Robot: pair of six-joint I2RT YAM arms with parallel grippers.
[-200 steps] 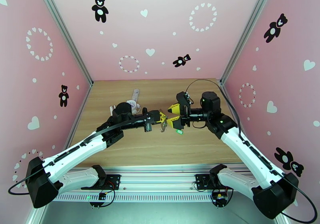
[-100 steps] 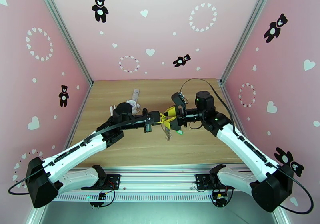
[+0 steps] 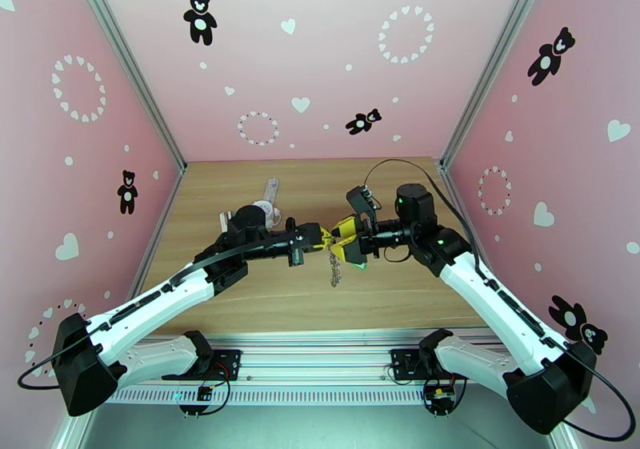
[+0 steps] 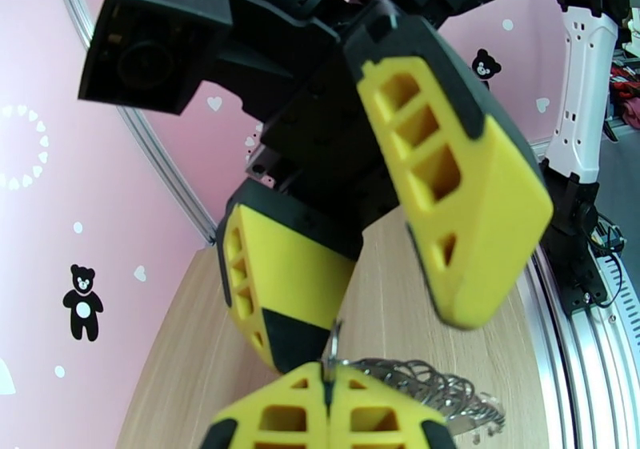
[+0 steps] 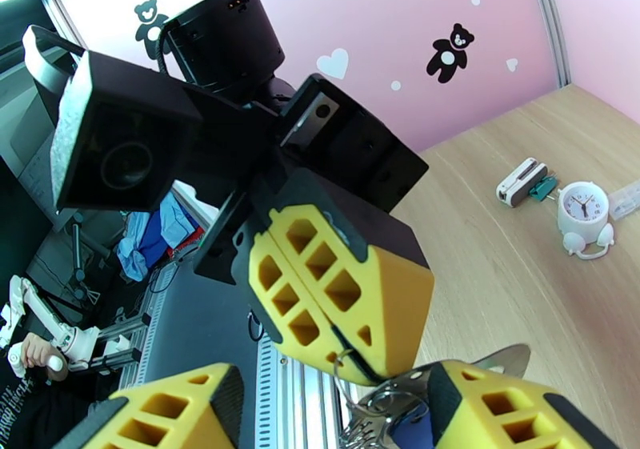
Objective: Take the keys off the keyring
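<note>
Top external: L gripper (image 3: 324, 239) and R gripper (image 3: 339, 238) meet tip to tip over mid table (image 3: 400, 298). Keyring (image 3: 334, 270) hangs below the meeting pt as a thin silvery string of links. Small bright-green piece, prob. the green key (image 3: 359, 265), sits just under R gripper; can't tell if it lies on the wood or hangs. Behind L wrist: white alarm clock (image 3: 265, 211) and a clear strip (image 3: 272, 190), near each other, well apart from the grippers.

L wrist cam: L fingers (image 4: 272, 418) pressed flat together, no gap, w/ a thin wire ring of the keyring pinched in the seam and sticking up out of it. Ring bunch (image 4: 424, 378) fans out to the right, just beside the fingertips. R fingers (image 4: 448, 202) stand wide apart, one low at left, one high at right; nothing clamped btw them.

R wrist cam: same grip from the other side, L gripper closed on the wire ring at its tip. Ring bunch drops btw R gripper's two spread fingers, close against the right-hand one. Blue key (image 5: 412, 426) shows its head in the bunch, touching the rings. Flat silvery strip (image 5: 496, 360) arcs off the bunch; can't tell what it is. White-and-green block (image 5: 522, 180) lies on the wood just beside the clock.
</note>
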